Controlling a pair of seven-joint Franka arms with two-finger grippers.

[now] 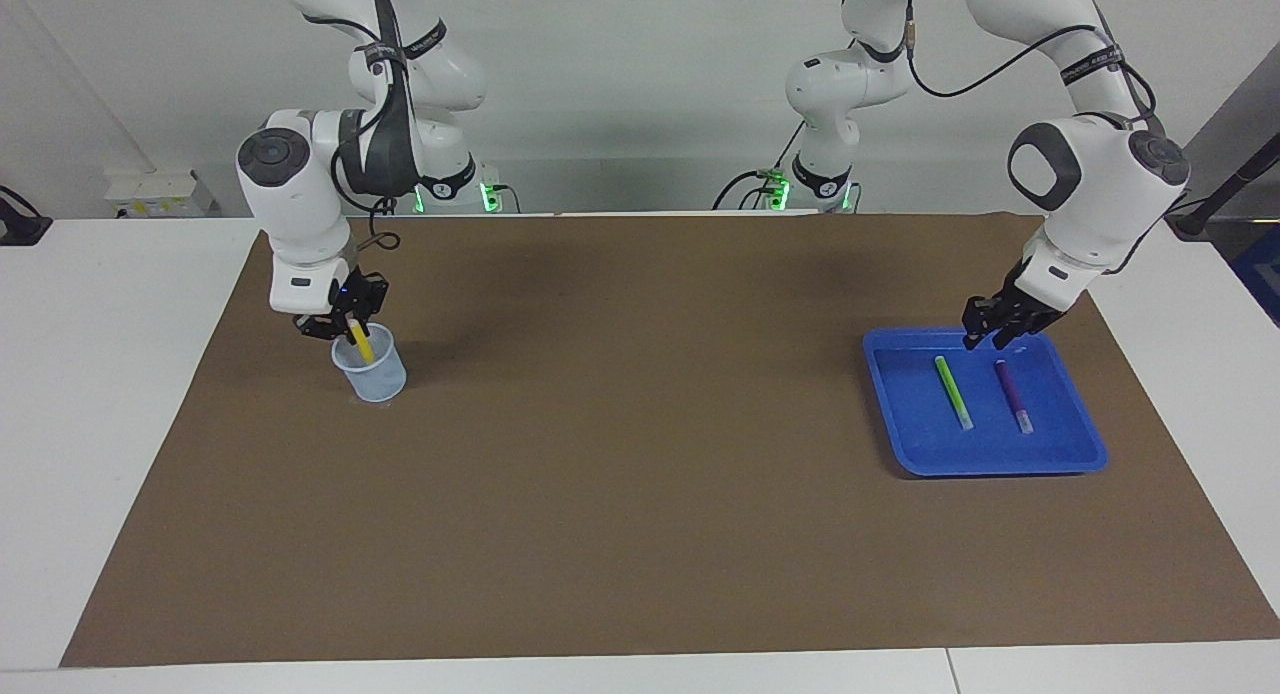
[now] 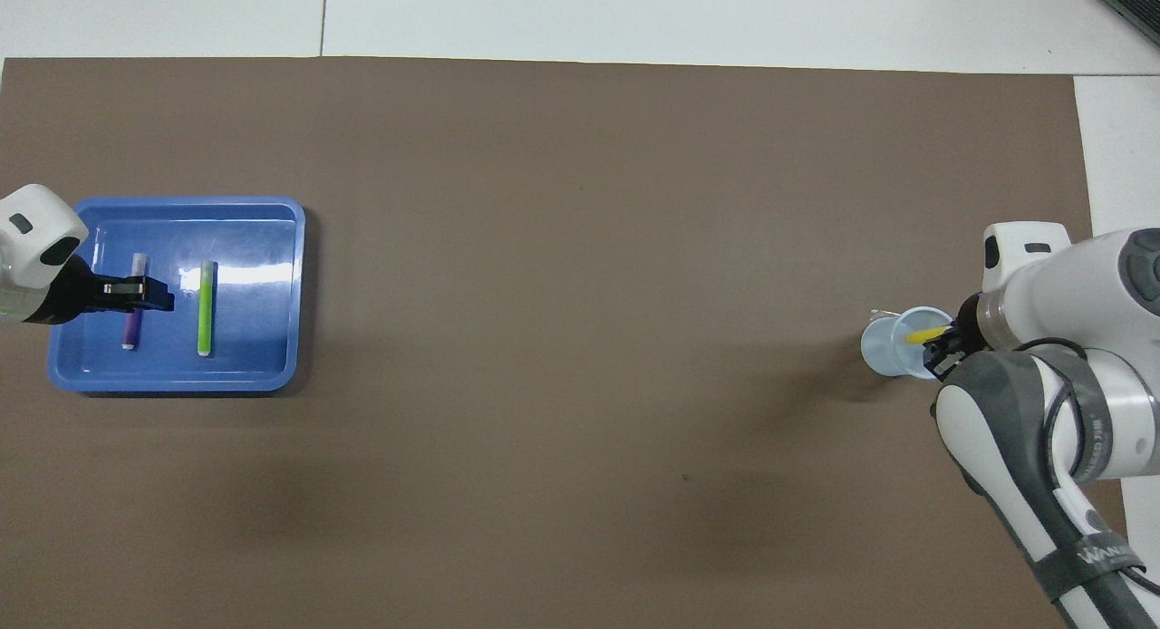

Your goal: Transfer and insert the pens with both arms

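My right gripper is over a translucent cup near the right arm's end of the mat. It is opening to let go of the yellow pen, which stands tilted with its lower end inside the cup. The overhead view shows the cup, the yellow pen and the right gripper. The lime green pen and the purple pen lie side by side in a blue tray. My left gripper is open, high over the purple pen's middle.
A brown mat covers the table between the cup and the tray. In the overhead view the tray holds the green pen and the purple pen, with the left gripper over the purple one.
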